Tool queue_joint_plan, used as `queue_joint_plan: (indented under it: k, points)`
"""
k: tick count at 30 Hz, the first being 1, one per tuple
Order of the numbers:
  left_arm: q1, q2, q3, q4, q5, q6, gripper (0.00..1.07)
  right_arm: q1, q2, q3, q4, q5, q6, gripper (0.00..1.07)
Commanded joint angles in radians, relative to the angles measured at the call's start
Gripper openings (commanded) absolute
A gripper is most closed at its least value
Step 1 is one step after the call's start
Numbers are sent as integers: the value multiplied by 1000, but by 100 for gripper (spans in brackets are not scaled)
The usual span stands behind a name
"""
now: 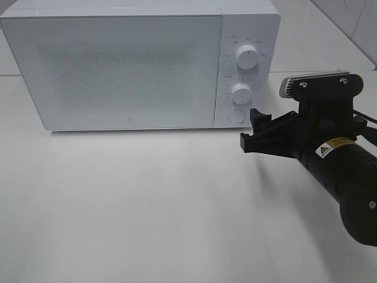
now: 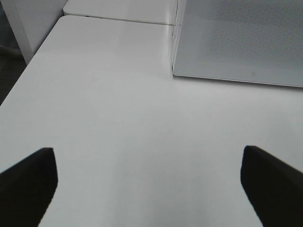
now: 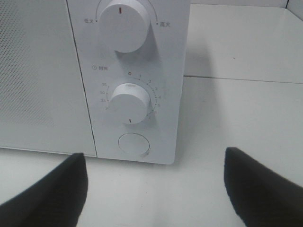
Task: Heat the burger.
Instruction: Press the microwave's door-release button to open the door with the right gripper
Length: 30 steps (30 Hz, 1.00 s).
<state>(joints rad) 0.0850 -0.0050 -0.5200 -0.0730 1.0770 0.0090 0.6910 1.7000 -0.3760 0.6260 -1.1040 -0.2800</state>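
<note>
At the far side of the white table stood a white microwave, its door shut. Near its lower knob and round button, just to their right, the right gripper hung with jaws spread, gripping nothing. Only its wrist view showed the left gripper, which was likewise spread wide over the table near the microwave's left corner. Where the burger was could not be told.

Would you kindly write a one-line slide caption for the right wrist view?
Open right claw facing the boxy white microwave: two round white dials above a round white button.
</note>
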Motion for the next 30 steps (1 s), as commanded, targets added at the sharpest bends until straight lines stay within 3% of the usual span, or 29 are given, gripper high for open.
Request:
queue_joint_plan:
  k: [1,9,17,21,25,27,29,30]
  points:
    - [4,-4,2,-2,-8,-3,98,8,8,-15,2,-5,38,76]
    - [4,-4,2,-2,-8,-3,98,8,12,-17,-7,-5,294,76]
    - [4,-4,2,-2,-8,-3,98,8,12,-17,-7,25,765,68]
    - [4,-4,2,-2,-8,-3,98,8,12,-17,-34,26,1084,55]
    - [4,-4,2,-2,-8,-3,98,8,12,-17,-41,25,1223,44]
    - [4,-4,2,-2,-8,-3,98,8,12,-17,-45,25,1348,30]
    - [4,-4,2,-2,-8,-3,98,8,12,-17,-45,29,1380,25]
    - [4,-4,2,-2,-8,-3,98,8,15,-17,-45,50,1431,16]
